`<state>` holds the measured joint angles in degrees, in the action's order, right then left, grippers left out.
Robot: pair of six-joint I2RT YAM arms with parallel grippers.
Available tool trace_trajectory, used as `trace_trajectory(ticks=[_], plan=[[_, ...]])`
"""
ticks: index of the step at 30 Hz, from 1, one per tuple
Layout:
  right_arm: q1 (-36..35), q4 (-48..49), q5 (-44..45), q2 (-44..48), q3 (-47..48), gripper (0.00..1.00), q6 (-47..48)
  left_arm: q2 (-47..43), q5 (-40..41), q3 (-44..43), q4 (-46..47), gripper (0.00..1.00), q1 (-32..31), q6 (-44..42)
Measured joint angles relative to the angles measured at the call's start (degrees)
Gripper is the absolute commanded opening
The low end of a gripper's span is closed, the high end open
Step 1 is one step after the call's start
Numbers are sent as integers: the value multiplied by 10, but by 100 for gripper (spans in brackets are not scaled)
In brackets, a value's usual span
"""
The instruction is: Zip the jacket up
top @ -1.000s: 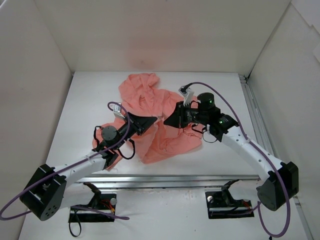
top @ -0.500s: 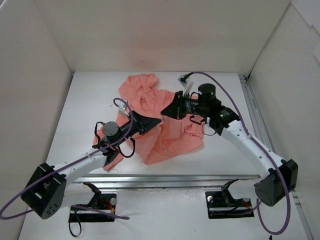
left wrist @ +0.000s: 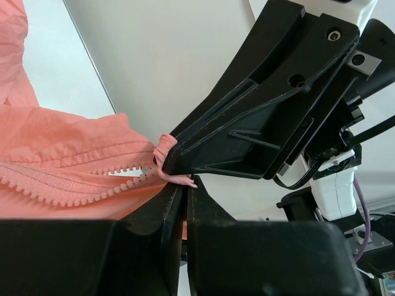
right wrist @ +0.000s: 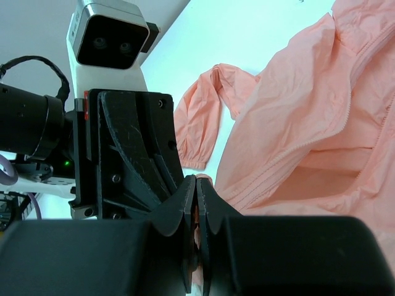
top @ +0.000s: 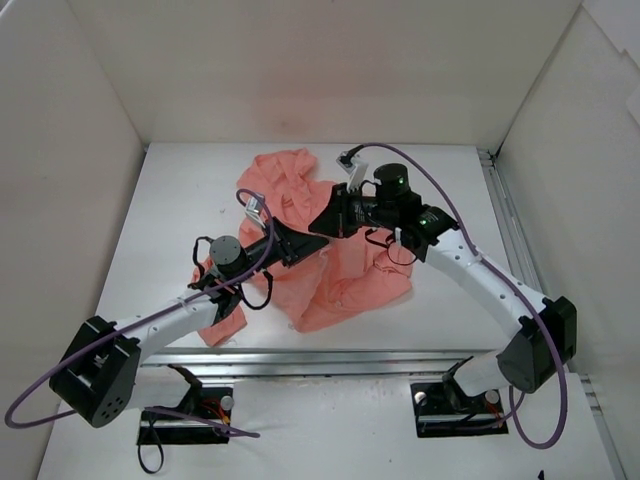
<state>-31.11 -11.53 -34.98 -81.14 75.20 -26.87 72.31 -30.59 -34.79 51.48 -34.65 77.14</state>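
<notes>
The salmon-pink jacket (top: 345, 275) lies crumpled in the middle of the table, hood toward the back. My left gripper (top: 313, 243) and right gripper (top: 320, 226) meet tip to tip above its middle, both lifted off the table. In the left wrist view my left gripper (left wrist: 185, 185) is shut on a fold of jacket edge beside the open zipper teeth (left wrist: 74, 182). In the right wrist view my right gripper (right wrist: 196, 180) is shut on pink fabric, with the jacket (right wrist: 308, 129) and a sleeve cuff (right wrist: 194, 157) below.
White walls enclose the table on three sides. A metal rail (top: 350, 360) runs along the near edge and another (top: 510, 225) along the right side. Purple cables loop from both arms.
Both grippers have moved toward each other. The fabric has bunched and shifted a little to the right.
</notes>
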Motion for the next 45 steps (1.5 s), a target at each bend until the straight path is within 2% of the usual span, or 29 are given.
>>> trace_trajectory(ticks=[21,31,32,33,35,36,37,41,45], plan=[[-28,-30,46,-63,67,0,-1,44,-15,-8,46,0,14,1],[-31,-30,58,-80,77,0,-3,43,-6,-8,40,0,18,-7],[-32,-30,60,-80,77,2,-3,42,-5,-8,39,0,18,-9],[-32,-30,61,-80,78,8,-4,42,-4,-8,39,0,18,-11],[-33,-27,63,-80,78,28,-7,42,-7,-8,40,0,17,-11],[-34,-25,64,-81,79,32,-10,40,-10,-8,41,0,14,-11],[-35,-24,64,-82,82,41,-9,37,-12,-8,42,0,10,-12],[-34,-20,70,-82,84,50,-12,22,-12,-8,46,0,1,-16],[-22,-24,81,-77,84,52,-20,15,-9,-8,56,0,1,-19]])
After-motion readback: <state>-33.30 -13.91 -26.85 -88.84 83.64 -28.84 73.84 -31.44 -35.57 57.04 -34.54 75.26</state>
